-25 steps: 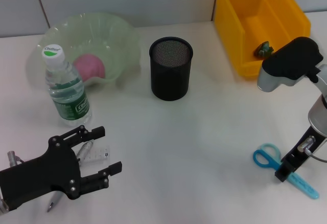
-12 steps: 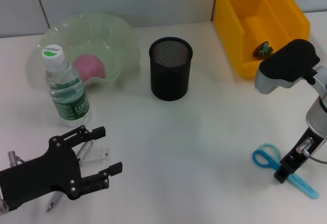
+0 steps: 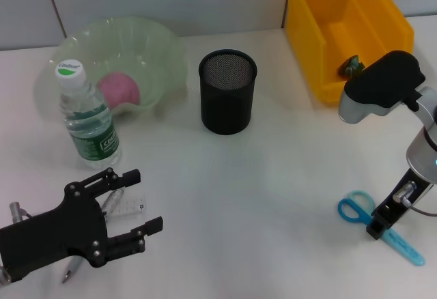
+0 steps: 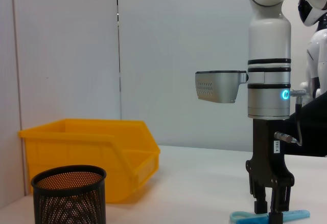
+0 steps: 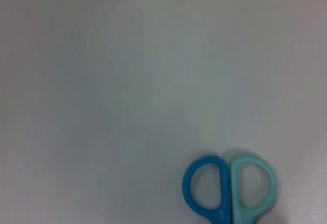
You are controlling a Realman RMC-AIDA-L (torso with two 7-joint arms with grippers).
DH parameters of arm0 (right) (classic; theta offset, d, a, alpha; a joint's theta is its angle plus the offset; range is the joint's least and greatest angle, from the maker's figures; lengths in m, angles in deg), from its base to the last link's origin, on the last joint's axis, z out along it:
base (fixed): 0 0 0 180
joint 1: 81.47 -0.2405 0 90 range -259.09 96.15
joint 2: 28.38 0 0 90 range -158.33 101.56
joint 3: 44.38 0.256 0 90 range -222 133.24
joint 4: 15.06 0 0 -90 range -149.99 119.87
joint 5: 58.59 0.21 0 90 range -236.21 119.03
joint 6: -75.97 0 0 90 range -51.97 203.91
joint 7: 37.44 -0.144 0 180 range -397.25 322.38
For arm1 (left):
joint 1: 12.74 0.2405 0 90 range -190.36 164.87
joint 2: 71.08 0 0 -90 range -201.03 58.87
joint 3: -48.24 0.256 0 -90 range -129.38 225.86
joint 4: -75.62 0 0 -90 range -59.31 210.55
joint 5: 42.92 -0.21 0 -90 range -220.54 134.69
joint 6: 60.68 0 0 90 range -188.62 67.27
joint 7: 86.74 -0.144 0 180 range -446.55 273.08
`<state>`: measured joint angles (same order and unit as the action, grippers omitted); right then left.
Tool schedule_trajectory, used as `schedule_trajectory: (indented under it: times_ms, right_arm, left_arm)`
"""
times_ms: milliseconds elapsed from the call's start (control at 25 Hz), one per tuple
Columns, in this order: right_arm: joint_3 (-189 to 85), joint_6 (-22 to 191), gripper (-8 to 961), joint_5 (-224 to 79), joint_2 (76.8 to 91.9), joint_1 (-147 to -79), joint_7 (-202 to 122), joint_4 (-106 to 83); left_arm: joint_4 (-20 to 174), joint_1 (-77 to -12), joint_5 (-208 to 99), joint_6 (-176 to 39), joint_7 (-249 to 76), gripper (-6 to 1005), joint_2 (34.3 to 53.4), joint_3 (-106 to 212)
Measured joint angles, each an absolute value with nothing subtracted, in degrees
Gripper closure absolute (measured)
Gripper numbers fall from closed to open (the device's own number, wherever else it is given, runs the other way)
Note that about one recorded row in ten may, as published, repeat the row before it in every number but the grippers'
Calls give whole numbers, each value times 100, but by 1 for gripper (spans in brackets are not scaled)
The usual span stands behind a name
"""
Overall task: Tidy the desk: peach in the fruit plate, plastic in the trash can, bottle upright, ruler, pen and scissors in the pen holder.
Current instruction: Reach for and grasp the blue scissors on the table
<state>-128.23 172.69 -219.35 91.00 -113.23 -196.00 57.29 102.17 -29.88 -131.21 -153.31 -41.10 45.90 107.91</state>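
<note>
Still low, right end effector (image 3: 379, 228) down at the scissors (image 3: 372, 222), grip unclear; left end effector (image 3: 136, 207) unmoved, fingers spread.

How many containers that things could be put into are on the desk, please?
3: the green fruit plate at the back left, the black mesh pen holder in the middle, the yellow bin at the back right.
</note>
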Motion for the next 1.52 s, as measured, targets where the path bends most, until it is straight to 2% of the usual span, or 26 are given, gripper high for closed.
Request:
schedule_trajectory:
  times_ms: [720, 1120, 1520]
  right_arm:
    - [-12822, 17235, 515, -21770, 9093, -11380, -19598, 5531]
    - [-12823, 17239, 618, -21730, 9101, -11386, -19598, 5503]
    - [-12826, 17294, 679, -21706, 9109, -11361, -19614, 5541]
  left_arm:
    - [10226, -2994, -13122, -15363, -4115, 217, 4585, 10791]
    - [10225, -2980, -13117, -15371, -4126, 218, 4582, 10791]
    - [10225, -2980, -13106, -15371, -4126, 219, 4581, 10791]
